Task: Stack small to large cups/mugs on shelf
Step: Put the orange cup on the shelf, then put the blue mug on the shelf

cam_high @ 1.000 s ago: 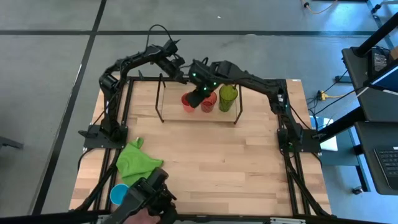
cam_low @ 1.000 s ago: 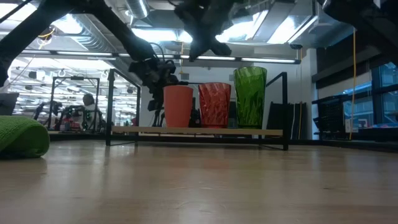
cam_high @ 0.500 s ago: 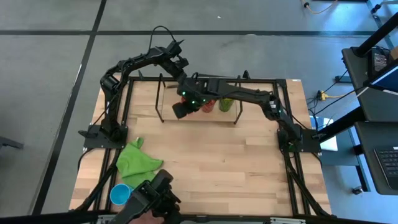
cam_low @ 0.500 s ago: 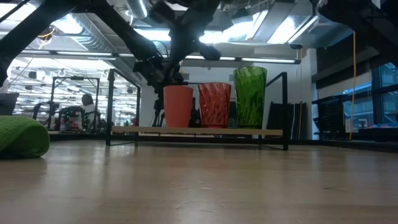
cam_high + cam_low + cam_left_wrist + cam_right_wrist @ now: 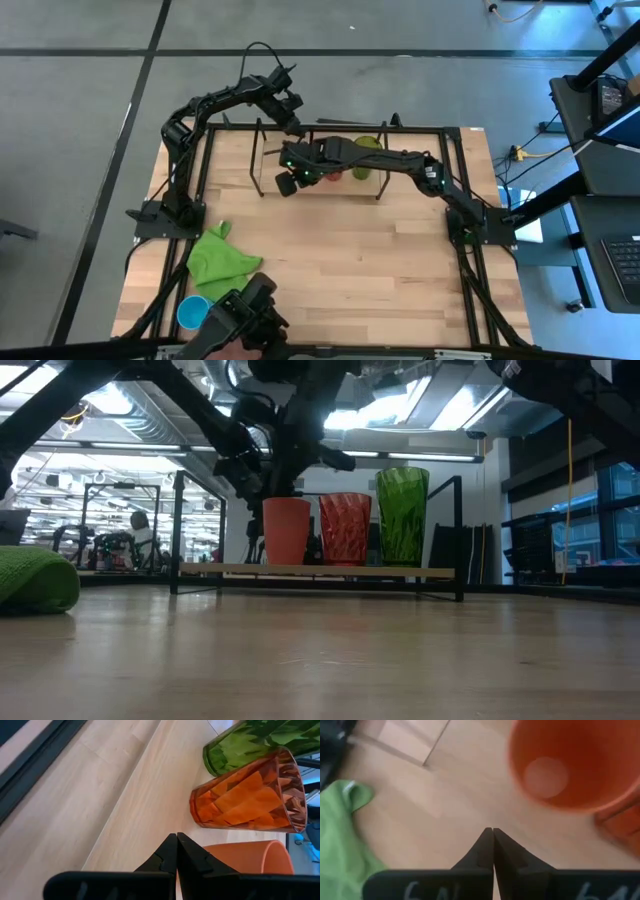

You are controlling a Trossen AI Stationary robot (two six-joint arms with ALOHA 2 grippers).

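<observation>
Leftmost, well in front of the shelf [image 5: 262, 160] at the table's near corner, stands the light-blue mug [image 5: 192, 312], beside the green cloth [image 5: 220, 262]. Behind the shelf's left end hovers the left gripper [image 5: 297, 120], fingers pressed together. On the shelf stand, in order, the small red cup [image 5: 286, 531], the red-orange tumbler [image 5: 345, 529] and the green tumbler [image 5: 402, 516]. Above the small red cup, apparently just in front of it, hangs the right gripper [image 5: 288, 181], fingers pressed together, empty.
</observation>
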